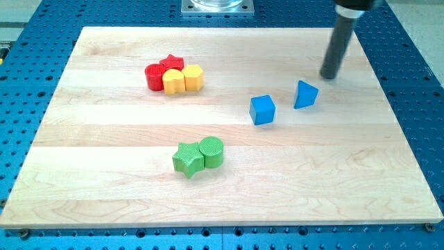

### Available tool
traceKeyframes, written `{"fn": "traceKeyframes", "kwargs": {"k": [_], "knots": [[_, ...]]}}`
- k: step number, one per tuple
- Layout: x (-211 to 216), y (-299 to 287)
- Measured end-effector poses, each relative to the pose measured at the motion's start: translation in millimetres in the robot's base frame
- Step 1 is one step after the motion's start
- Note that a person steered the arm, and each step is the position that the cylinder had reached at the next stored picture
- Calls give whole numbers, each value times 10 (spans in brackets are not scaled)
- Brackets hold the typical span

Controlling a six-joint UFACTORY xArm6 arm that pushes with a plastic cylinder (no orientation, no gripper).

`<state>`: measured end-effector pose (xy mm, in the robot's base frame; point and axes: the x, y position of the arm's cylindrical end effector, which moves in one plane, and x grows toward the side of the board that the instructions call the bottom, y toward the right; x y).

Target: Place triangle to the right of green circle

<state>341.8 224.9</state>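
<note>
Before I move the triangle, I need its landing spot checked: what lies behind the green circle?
Behind the green circle, toward the view's top, only bare board shows. The green star touches its left. The blue triangle sits below-left of my tip. Nothing looks hidden.

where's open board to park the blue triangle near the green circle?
Open: right of the green circle, below the blue cube and blue triangle. Crowded: its left, where the green star touches it. My tip is above-right of the triangle.
</note>
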Motion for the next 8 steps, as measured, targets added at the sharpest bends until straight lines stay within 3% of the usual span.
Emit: {"fn": "traceKeyframes", "kwargs": {"k": [3,5,7,8], "knots": [[889,-1351],[964,-1257],[1465,-1861],[1422,-1622]]}}
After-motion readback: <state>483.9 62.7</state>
